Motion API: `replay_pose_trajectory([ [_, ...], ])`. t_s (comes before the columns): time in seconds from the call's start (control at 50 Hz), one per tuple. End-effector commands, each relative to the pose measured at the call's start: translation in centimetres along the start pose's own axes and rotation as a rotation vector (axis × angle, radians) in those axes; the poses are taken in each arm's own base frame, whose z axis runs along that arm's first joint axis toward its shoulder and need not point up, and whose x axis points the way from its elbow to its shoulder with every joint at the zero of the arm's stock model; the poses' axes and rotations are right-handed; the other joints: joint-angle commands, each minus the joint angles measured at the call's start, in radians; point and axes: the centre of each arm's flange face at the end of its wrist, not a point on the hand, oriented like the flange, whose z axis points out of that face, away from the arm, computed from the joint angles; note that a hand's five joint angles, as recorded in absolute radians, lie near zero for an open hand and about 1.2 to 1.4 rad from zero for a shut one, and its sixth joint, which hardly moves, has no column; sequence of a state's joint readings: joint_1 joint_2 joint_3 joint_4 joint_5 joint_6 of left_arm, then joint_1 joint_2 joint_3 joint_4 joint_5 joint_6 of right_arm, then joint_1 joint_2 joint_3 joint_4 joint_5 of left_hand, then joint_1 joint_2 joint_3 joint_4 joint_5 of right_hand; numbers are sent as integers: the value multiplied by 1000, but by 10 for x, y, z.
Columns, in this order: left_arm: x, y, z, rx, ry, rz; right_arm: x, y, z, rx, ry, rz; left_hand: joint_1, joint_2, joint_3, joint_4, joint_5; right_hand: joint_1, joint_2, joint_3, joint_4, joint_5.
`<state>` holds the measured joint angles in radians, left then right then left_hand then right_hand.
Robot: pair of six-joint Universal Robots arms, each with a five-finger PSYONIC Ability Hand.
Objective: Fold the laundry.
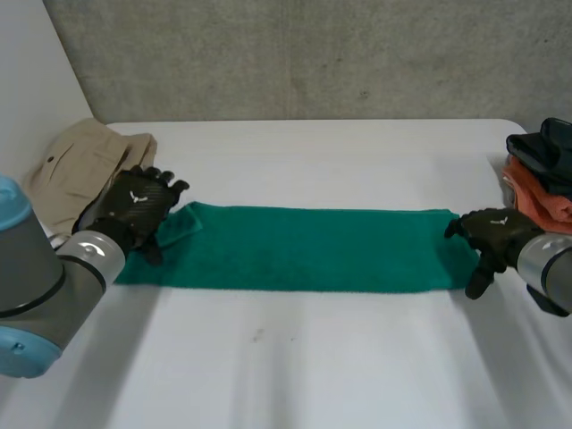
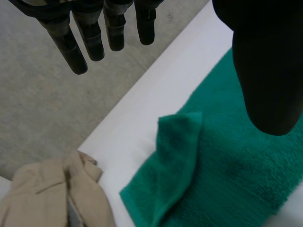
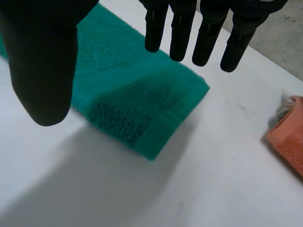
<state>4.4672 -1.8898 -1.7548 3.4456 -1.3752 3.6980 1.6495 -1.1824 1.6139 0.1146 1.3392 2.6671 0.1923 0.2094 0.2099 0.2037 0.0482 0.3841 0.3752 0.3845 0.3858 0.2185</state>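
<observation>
Left hand (image 1: 136,207) is hovering, fingers straight and empty, over the folded-over corner of the long green terry towel (image 1: 304,248) lying flat across the white desk (image 1: 295,357); right hand (image 1: 496,234) is hanging equally spread and empty at its opposite end.

white worktop (image 1: 304,147) is noted, spanning the scene | beige garment (image 1: 80,165) is laid crumpled at its 10 o'clock corner | orange cloth (image 1: 541,204) is placed at 3 o'clock, touched by a black garment (image 1: 547,147) on its 12 o'clock side | grey concrete wall (image 1: 313,54) is seen beyond 12 o'clock
</observation>
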Motion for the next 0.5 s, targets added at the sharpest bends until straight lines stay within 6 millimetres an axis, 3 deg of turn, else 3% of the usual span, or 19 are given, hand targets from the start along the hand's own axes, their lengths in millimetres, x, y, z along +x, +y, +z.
replay_pose_trajectory([
  [0.02,2,26,27,-9,-9,4,-5,18,17,63,30,-33,4,-14,-14,-8,-27,118,127,117,116,109],
  [0.1,1,33,41,-3,-18,3,-7,26,25,53,25,-32,9,-8,-8,-2,-21,173,182,173,172,164],
  [0.14,-1,38,50,-8,-28,3,-10,31,29,41,17,-32,7,-11,-11,-5,-24,337,346,337,335,328],
  [0.16,-3,39,53,-7,-33,3,-10,32,30,38,17,-31,9,-8,-8,-2,-21,472,481,471,470,463],
  [0.18,-5,41,56,-10,-37,2,-10,32,31,37,22,-32,9,-8,-8,-2,-21,848,857,847,846,839],
  [0.2,-7,43,60,-10,-44,1,-8,32,31,38,30,-32,9,-8,-8,-2,-21,1011,1019,1010,1009,1002],
  [0.4,-16,65,101,-40,-121,9,-5,36,30,43,86,-38,24,7,7,13,-6,1012,1021,1012,1010,1003],
  [0.5,-44,72,122,-57,-265,78,-3,34,26,55,104,-50,27,10,9,16,-3,1012,1021,1012,1010,1003],
])
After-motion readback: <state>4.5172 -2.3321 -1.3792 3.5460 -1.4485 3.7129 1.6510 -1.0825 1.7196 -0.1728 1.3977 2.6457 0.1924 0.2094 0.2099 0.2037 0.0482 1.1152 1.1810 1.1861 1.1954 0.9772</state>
